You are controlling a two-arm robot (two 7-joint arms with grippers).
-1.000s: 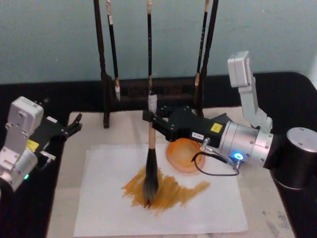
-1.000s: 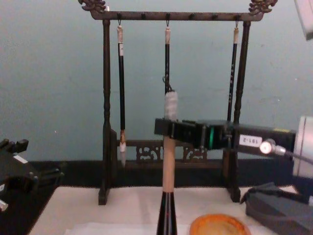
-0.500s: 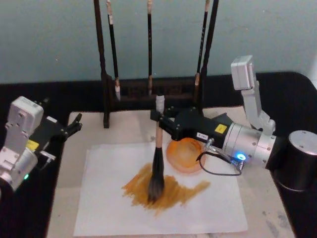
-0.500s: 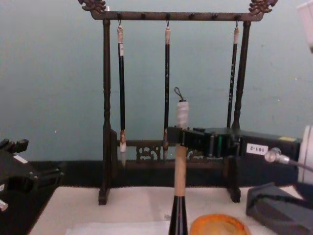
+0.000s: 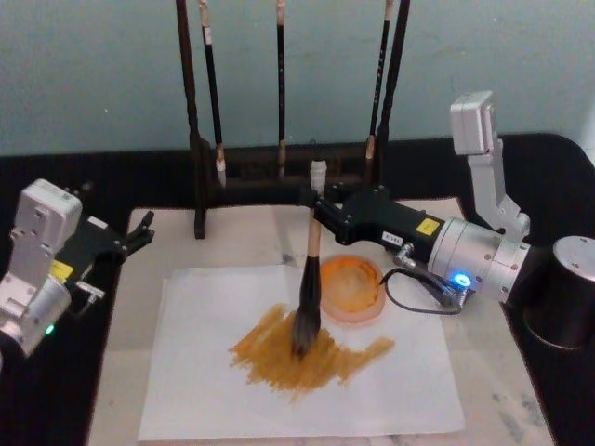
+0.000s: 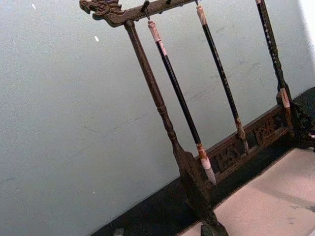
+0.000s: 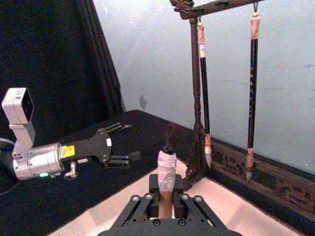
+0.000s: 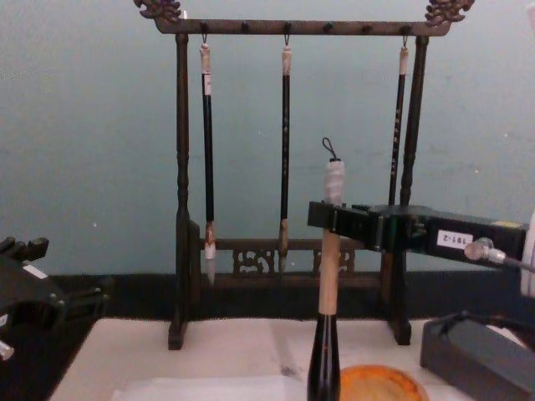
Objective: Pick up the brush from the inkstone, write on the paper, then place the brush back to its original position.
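One brush (image 5: 311, 262) moved right, three thin brushes (image 5: 280, 93)

Right gripper (image 5: 314, 199) and left gripper (image 5: 142, 233) black, yellow-labelled, on silver wrists (image 5: 476, 260); white camera boxes (image 5: 472, 122), black cable (image 5: 416, 303).

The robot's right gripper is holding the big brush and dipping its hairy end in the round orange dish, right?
Not quite. The right gripper does hold the brush, but its bristles are down on the paper, on the orange-brown strokes beside the inkstone, not in it. The head view shows this. The left gripper sits idle at the left.
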